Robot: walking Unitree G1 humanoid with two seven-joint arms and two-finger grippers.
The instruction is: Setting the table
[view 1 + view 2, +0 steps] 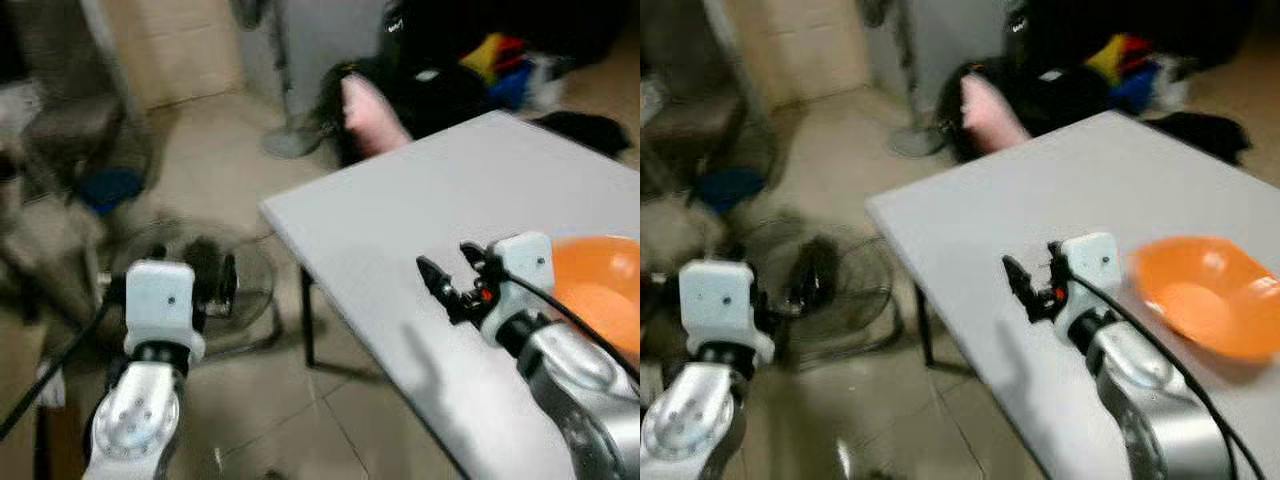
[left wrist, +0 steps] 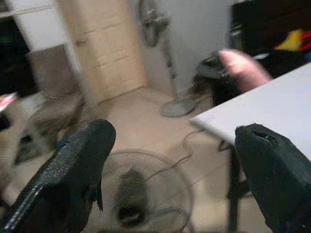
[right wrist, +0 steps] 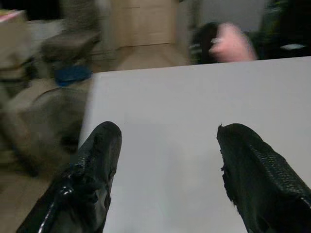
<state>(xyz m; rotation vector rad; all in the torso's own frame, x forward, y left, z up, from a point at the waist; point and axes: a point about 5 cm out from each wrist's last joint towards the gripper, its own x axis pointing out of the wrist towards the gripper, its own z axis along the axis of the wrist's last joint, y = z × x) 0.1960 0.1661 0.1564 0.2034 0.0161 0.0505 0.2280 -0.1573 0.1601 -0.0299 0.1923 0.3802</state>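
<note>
While our right gripper [image 1: 445,280] hovers over the white counter [image 1: 400,220] with its fingers apart and empty, the orange bowl [image 1: 1205,295] sits just behind it on our right side, well in from the counter's right edge. Our left gripper [image 2: 170,160], fingers also apart, hangs off the counter above the floor fan [image 1: 215,275], so we judge the right arm far nearer.

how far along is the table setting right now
Early on. Done: one orange bowl sits on the white table, around the middle of its width. In hand: nothing; the right gripper is open above the tabletop beside the bowl, and the left gripper is open off the table, over the floor fan. Left: any other tableware.
</note>
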